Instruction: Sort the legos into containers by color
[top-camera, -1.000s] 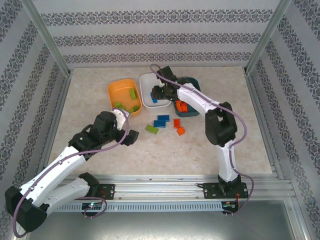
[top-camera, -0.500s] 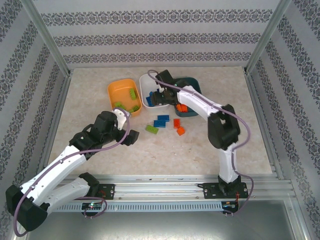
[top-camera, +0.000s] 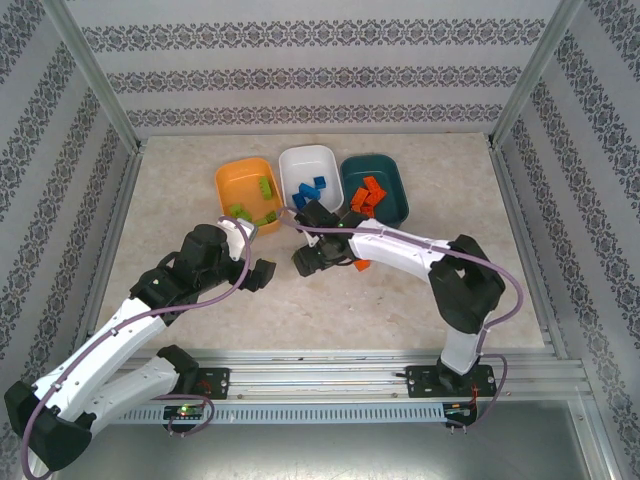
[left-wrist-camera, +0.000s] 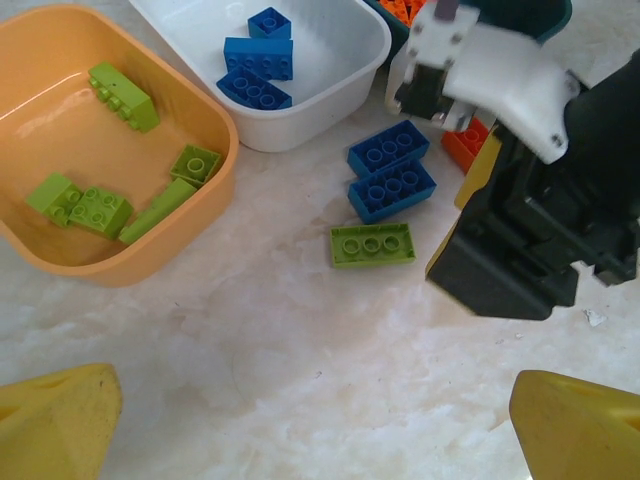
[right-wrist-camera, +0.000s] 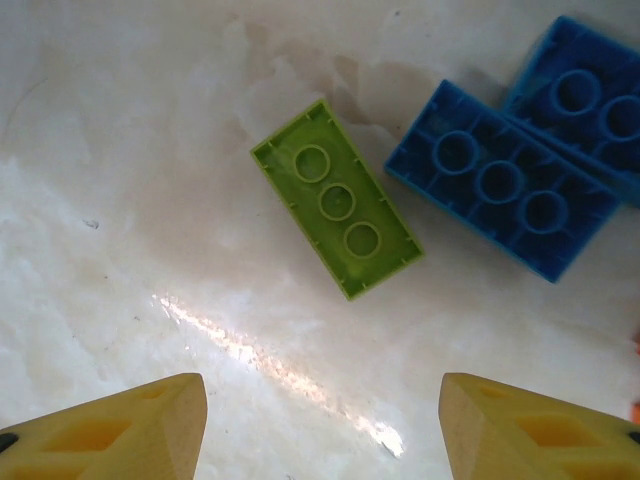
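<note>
Left wrist view: the left end effector (left-wrist-camera: 318, 425) hangs open and empty near the orange tub (left-wrist-camera: 228, 165), where lime bricks already lie. Just to its right, one lime lego (left-wrist-camera: 372, 244) lies flat on the table (left-wrist-camera: 250, 350), below the right end effector (right-wrist-camera: 325, 430), which is also open. Square the wrist to the brick's long sides and stay clear of the two blue legos (left-wrist-camera: 392, 188) beside it. On the glossy marbled table the brick may skid. Patterned walls (top-camera: 300, 80) enclose the workspace.
</note>
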